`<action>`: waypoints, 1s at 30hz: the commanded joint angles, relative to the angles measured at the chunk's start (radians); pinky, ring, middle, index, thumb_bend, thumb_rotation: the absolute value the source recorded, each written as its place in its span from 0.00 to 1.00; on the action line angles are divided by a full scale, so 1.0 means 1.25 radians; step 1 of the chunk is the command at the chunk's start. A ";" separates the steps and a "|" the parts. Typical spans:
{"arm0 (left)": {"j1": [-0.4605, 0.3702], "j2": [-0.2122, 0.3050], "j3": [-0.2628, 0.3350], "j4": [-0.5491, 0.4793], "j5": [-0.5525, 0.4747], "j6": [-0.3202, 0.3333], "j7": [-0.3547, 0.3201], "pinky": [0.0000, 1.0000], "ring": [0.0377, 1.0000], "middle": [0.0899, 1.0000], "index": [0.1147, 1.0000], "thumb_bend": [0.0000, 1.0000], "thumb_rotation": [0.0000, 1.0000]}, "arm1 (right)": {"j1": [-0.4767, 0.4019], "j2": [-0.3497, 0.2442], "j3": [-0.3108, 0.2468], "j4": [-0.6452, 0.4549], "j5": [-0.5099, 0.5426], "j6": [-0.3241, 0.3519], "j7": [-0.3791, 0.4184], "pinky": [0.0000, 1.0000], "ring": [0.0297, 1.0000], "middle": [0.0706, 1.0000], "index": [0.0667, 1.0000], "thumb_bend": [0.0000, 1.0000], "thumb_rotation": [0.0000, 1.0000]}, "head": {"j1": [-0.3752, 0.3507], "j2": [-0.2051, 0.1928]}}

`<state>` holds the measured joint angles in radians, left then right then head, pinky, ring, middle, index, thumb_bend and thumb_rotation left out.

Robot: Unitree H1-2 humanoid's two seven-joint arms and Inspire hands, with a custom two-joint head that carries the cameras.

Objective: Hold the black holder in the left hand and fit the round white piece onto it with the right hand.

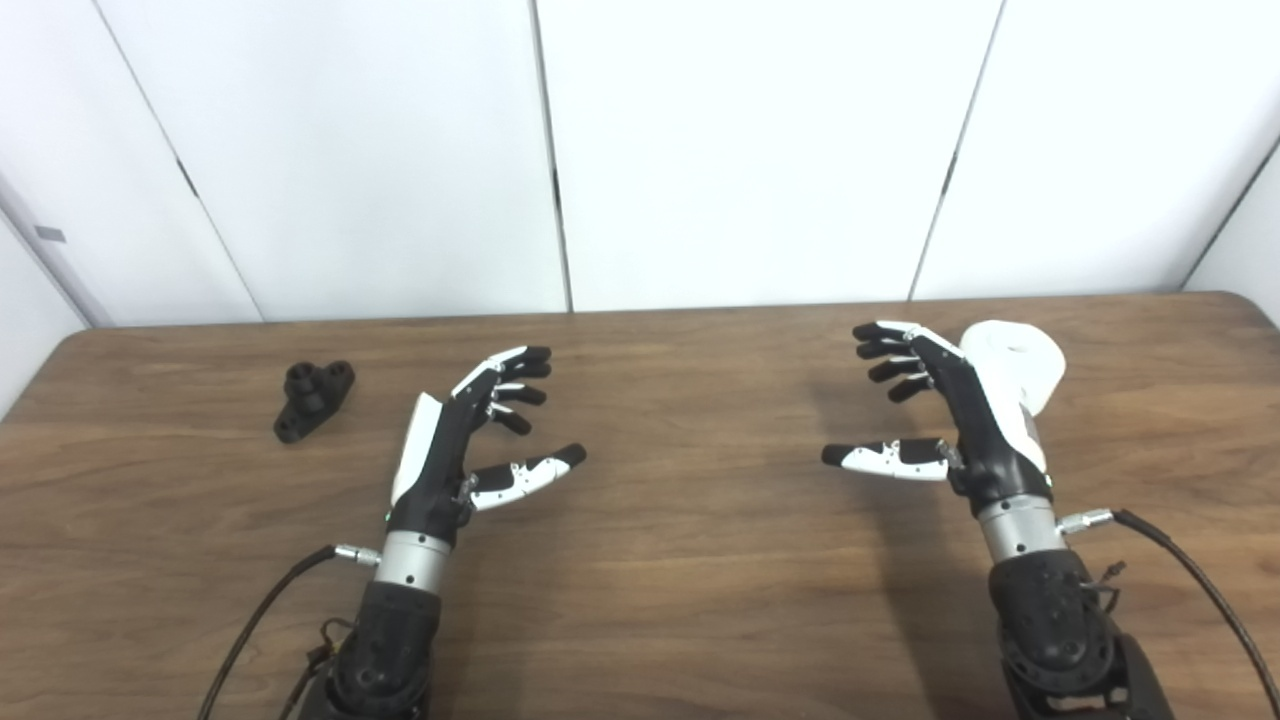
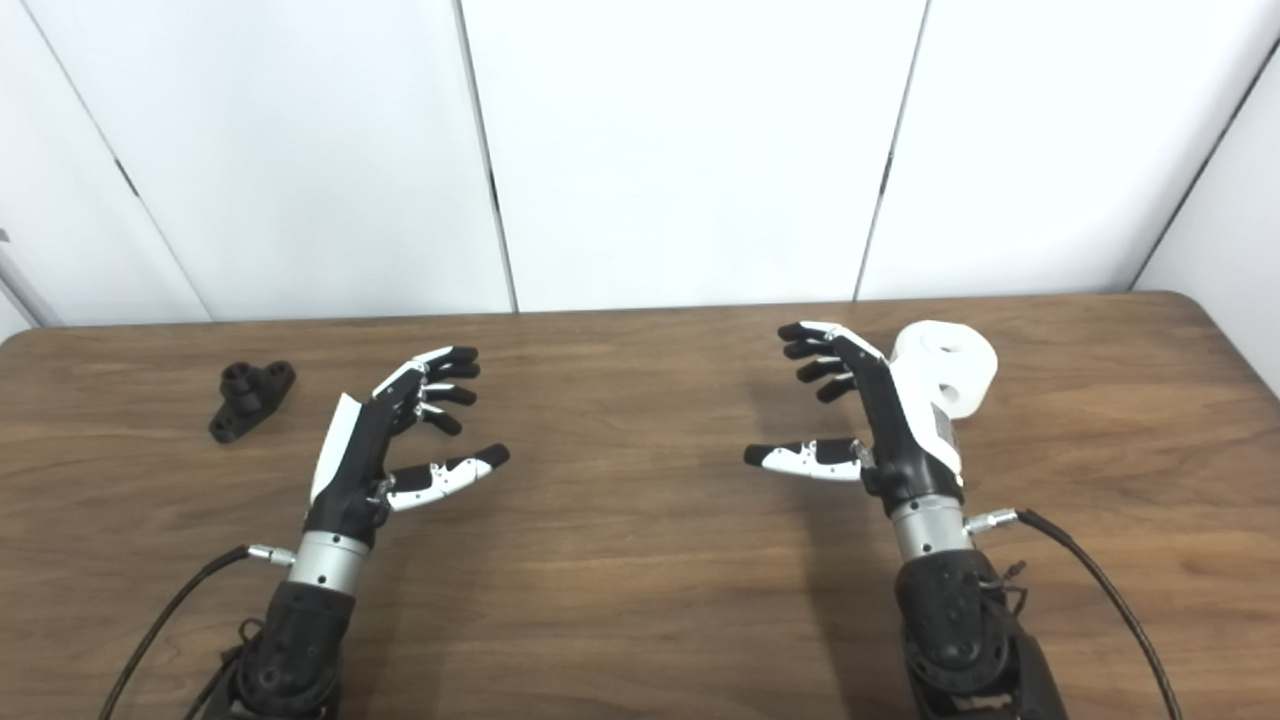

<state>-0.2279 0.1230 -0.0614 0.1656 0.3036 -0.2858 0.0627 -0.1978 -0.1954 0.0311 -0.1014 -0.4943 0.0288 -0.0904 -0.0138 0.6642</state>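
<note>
The black holder lies on the table at the far left, a small bracket with round bosses. My left hand hovers open to its right, a hand's width away, palm facing inward and holding nothing. The round white piece rests on the table at the right, partly hidden behind my right hand. That hand is open too, its fingers spread and pointing left, its back turned toward the white piece. In the right eye view the white piece shows a hole in its top.
The brown wooden table runs across the whole view, with white wall panels behind its far edge. Cables trail from both wrists toward the bottom edge.
</note>
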 commanded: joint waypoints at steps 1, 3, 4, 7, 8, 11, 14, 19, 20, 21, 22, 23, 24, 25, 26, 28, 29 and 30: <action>-0.027 0.004 0.001 -0.019 -0.001 -0.023 0.008 0.52 0.66 0.74 0.75 0.74 0.06 | -0.020 -0.011 -0.002 -0.024 0.004 -0.032 -0.009 0.53 0.63 0.68 0.71 0.78 0.02 | 0.003 0.001; -0.028 0.003 0.000 -0.018 -0.001 -0.024 0.009 0.52 0.66 0.74 0.75 0.74 0.06 | -0.020 -0.012 -0.002 -0.023 0.005 -0.031 -0.007 0.53 0.63 0.68 0.71 0.78 0.02 | 0.003 0.001; -0.028 0.003 0.000 -0.019 0.001 -0.022 0.009 0.52 0.66 0.74 0.75 0.74 0.06 | -0.020 -0.013 -0.002 -0.024 0.006 -0.030 -0.006 0.54 0.63 0.68 0.71 0.77 0.02 | 0.005 0.001; -0.030 0.004 0.000 -0.016 0.000 -0.026 0.010 0.52 0.66 0.74 0.74 0.74 0.07 | -0.021 -0.011 -0.004 -0.023 0.008 -0.025 -0.006 0.54 0.63 0.68 0.71 0.78 0.02 | 0.004 -0.001; -0.030 0.004 0.000 -0.014 -0.001 -0.028 0.010 0.52 0.66 0.74 0.74 0.74 0.06 | -0.021 -0.010 -0.004 -0.025 0.008 -0.023 -0.006 0.54 0.63 0.68 0.71 0.78 0.02 | 0.004 -0.001; -0.030 0.005 0.000 -0.013 0.002 -0.027 0.010 0.52 0.67 0.74 0.74 0.74 0.07 | -0.020 -0.009 -0.004 -0.027 0.007 -0.022 -0.007 0.54 0.63 0.68 0.71 0.78 0.01 | 0.008 -0.009; -0.024 0.005 -0.002 -0.017 0.008 -0.023 0.010 0.52 0.66 0.74 0.73 0.74 0.08 | -0.013 -0.010 -0.002 -0.024 0.005 -0.033 -0.011 0.54 0.63 0.68 0.71 0.77 0.01 | 0.014 -0.023; -0.018 0.005 -0.006 -0.003 0.009 -0.033 0.011 0.53 0.67 0.74 0.72 0.73 0.06 | -0.005 -0.008 -0.001 -0.010 0.001 -0.050 -0.023 0.54 0.63 0.68 0.71 0.77 0.00 | 0.020 -0.070; -0.017 0.005 -0.007 0.003 0.010 -0.039 0.013 0.52 0.66 0.74 0.72 0.73 0.05 | -0.004 -0.007 -0.001 -0.007 0.000 -0.052 -0.026 0.54 0.63 0.68 0.70 0.78 0.00 | 0.021 -0.075; -0.018 0.006 -0.008 0.011 0.012 -0.046 0.016 0.52 0.66 0.74 0.72 0.73 0.05 | -0.002 -0.007 -0.001 -0.004 0.001 -0.055 -0.027 0.55 0.63 0.67 0.70 0.78 0.00 | 0.022 -0.084; -0.019 0.006 -0.010 0.020 0.017 -0.054 0.021 0.52 0.66 0.74 0.72 0.72 0.05 | -0.001 -0.007 -0.001 0.002 0.003 -0.061 -0.028 0.55 0.63 0.68 0.70 0.77 0.00 | 0.026 -0.097; -0.019 0.007 -0.011 0.026 0.020 -0.058 0.023 0.52 0.66 0.74 0.71 0.72 0.04 | 0.000 -0.007 -0.001 0.006 0.004 -0.067 -0.030 0.54 0.63 0.68 0.71 0.77 0.00 | 0.026 -0.097; -0.020 0.007 -0.012 0.032 0.024 -0.062 0.025 0.52 0.66 0.74 0.71 0.72 0.05 | 0.001 -0.007 -0.001 0.009 0.005 -0.072 -0.032 0.54 0.62 0.68 0.71 0.77 0.00 | 0.028 -0.103; -0.020 0.007 -0.012 0.035 0.026 -0.062 0.026 0.52 0.66 0.74 0.71 0.72 0.05 | 0.001 -0.007 -0.001 0.013 0.005 -0.077 -0.034 0.54 0.62 0.68 0.71 0.77 0.00 | 0.028 -0.105; -0.021 0.008 -0.013 0.037 0.027 -0.061 0.026 0.53 0.66 0.74 0.71 0.72 0.06 | 0.001 -0.006 -0.001 0.014 0.006 -0.080 -0.036 0.53 0.62 0.68 0.71 0.77 0.00 | 0.028 -0.105; -0.023 0.007 -0.012 0.040 0.027 -0.057 0.025 0.53 0.66 0.73 0.71 0.72 0.07 | 0.000 -0.005 -0.003 0.020 0.009 -0.087 -0.039 0.53 0.61 0.68 0.70 0.78 0.00 | 0.029 -0.107; -0.024 0.007 -0.012 0.040 0.027 -0.056 0.025 0.53 0.66 0.73 0.70 0.72 0.08 | 0.000 -0.005 -0.004 0.023 0.012 -0.092 -0.040 0.53 0.61 0.68 0.70 0.78 0.00 | 0.029 -0.107; -0.024 0.006 -0.011 0.040 0.027 -0.056 0.024 0.53 0.66 0.73 0.70 0.72 0.08 | -0.001 -0.005 -0.005 0.025 0.014 -0.094 -0.041 0.53 0.61 0.68 0.70 0.78 0.00 | 0.031 -0.107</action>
<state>-0.2285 0.1240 -0.0766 0.2202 0.3356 -0.3267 0.0755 -0.1697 -0.1949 0.0314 -0.0543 -0.4866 -0.0378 -0.1154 0.0245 0.5308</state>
